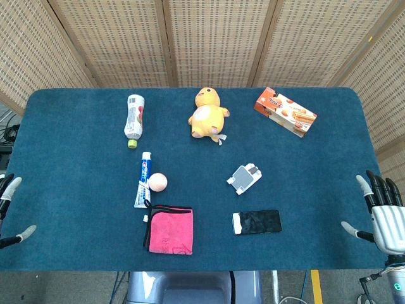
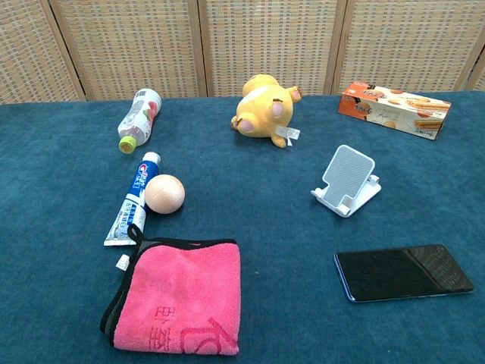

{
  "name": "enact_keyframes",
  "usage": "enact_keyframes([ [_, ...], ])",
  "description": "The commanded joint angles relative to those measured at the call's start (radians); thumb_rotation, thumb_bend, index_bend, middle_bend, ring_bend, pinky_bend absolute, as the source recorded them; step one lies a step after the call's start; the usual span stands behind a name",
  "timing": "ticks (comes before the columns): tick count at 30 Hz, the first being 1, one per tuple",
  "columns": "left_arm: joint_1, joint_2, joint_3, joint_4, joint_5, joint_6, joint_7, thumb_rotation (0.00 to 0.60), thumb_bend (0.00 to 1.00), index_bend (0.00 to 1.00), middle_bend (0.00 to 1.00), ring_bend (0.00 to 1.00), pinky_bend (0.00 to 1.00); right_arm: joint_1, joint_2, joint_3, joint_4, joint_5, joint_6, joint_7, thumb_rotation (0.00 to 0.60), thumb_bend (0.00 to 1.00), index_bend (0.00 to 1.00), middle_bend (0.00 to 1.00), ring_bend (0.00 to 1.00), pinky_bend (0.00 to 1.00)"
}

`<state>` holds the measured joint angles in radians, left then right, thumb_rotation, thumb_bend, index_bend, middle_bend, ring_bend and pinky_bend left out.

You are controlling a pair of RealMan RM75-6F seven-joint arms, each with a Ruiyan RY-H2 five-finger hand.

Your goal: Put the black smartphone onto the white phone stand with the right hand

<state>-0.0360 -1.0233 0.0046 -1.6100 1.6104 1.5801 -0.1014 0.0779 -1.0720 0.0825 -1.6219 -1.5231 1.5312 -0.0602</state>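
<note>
On the blue table (image 1: 76,145), the black smartphone (image 2: 403,271) is seen flat near the front edge, behind it the white phone stand (image 2: 346,180); the right hand (image 1: 382,209) is held spread and empty at the right edge.

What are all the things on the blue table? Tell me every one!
smartphone: one, black, lying flat, front right.
phone stand: one, white, just behind the smartphone.
cloth: one, pink with dark trim, front, left of centre.
toothpaste tube: one, white and blue, behind the cloth.
ball: one, peach, touching the tube's right side.
bottle: one, white, green cap, lying far left.
plush toy: one, yellow, far middle.
snack box: one, orange, far right.
table: one, dark blue cover.
left hand: one, at left edge, fingers apart.
right hand: one, at right edge, fingers apart.
</note>
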Motion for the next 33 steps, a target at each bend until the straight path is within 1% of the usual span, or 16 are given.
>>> enact_keyframes([
  [1, -0.001, 0.005, 0.004, -0.004, 0.001, -0.006, -0.004, 0.6, 0.0, 0.0, 0.0, 0.0, 0.0, 0.001, 0.0, -0.001, -0.001, 0.0, -0.003, -0.001, 0.6, 0.0, 0.0, 0.0, 0.0, 0.0],
  [7, 0.0, 0.006, 0.004, -0.005, 0.003, -0.002, -0.001, 0.6, 0.0, 0.0, 0.0, 0.0, 0.0, 0.005, 0.003, -0.008, -0.001, -0.014, -0.013, 0.01, 0.6, 0.0, 0.0, 0.0, 0.0, 0.0],
  [10, 0.0, 0.007, 0.002, -0.006, 0.001, -0.002, -0.007, 0.6, 0.0, 0.0, 0.0, 0.0, 0.0, 0.033, 0.018, -0.024, -0.016, -0.043, -0.066, 0.05, 0.6, 0.0, 0.0, 0.0, 0.0, 0.0],
  [11, -0.002, 0.008, 0.0, -0.006, -0.001, -0.004, -0.007, 0.6, 0.0, 0.0, 0.0, 0.0, 0.0, 0.059, 0.03, -0.037, -0.021, -0.068, -0.111, 0.071, 0.6, 0.0, 0.0, 0.0, 0.0, 0.0],
  [13, -0.003, 0.008, -0.001, -0.007, -0.004, -0.008, -0.007, 0.6, 0.0, 0.0, 0.0, 0.0, 0.0, 0.089, 0.042, -0.048, -0.025, -0.094, -0.16, 0.081, 0.6, 0.0, 0.01, 0.0, 0.0, 0.0],
  [14, -0.004, 0.009, -0.003, -0.009, -0.009, -0.011, -0.008, 0.6, 0.0, 0.0, 0.0, 0.0, 0.0, 0.12, 0.043, -0.053, -0.022, -0.122, -0.2, 0.08, 0.6, 0.0, 0.02, 0.01, 0.0, 0.0],
  [16, -0.006, 0.009, -0.007, -0.011, -0.018, -0.015, -0.007, 0.6, 0.0, 0.0, 0.0, 0.0, 0.0, 0.162, 0.026, -0.061, -0.005, -0.165, -0.248, 0.064, 0.6, 0.0, 0.08, 0.06, 0.02, 0.07],
  [18, -0.01, 0.009, -0.011, -0.014, -0.029, -0.025, -0.005, 0.6, 0.0, 0.0, 0.0, 0.0, 0.0, 0.199, -0.019, -0.064, 0.032, -0.209, -0.271, 0.053, 0.6, 0.0, 0.14, 0.15, 0.08, 0.17],
  [21, -0.014, 0.01, -0.014, -0.017, -0.039, -0.035, -0.002, 0.6, 0.0, 0.0, 0.0, 0.0, 0.0, 0.231, -0.079, -0.074, 0.087, -0.249, -0.292, 0.047, 0.6, 0.0, 0.18, 0.19, 0.14, 0.21],
  [24, -0.018, 0.012, -0.019, -0.022, -0.051, -0.044, 0.001, 0.6, 0.0, 0.0, 0.0, 0.0, 0.0, 0.268, -0.135, -0.081, 0.119, -0.26, -0.347, 0.007, 0.6, 0.0, 0.19, 0.22, 0.17, 0.22],
  [26, -0.019, 0.012, -0.02, -0.024, -0.055, -0.047, 0.003, 0.6, 0.0, 0.0, 0.0, 0.0, 0.0, 0.282, -0.16, -0.078, 0.12, -0.252, -0.37, -0.031, 0.6, 0.0, 0.21, 0.23, 0.18, 0.24],
  [30, -0.017, 0.016, -0.018, -0.025, -0.053, -0.048, -0.002, 0.6, 0.0, 0.0, 0.0, 0.0, 0.0, 0.305, -0.22, -0.069, 0.106, -0.21, -0.433, -0.159, 0.6, 0.0, 0.21, 0.23, 0.19, 0.25],
  [33, -0.016, 0.018, -0.018, -0.024, -0.053, -0.045, -0.009, 0.6, 0.0, 0.0, 0.0, 0.0, 0.0, 0.309, -0.245, -0.066, 0.09, -0.164, -0.471, -0.247, 0.6, 0.0, 0.21, 0.23, 0.19, 0.25],
])
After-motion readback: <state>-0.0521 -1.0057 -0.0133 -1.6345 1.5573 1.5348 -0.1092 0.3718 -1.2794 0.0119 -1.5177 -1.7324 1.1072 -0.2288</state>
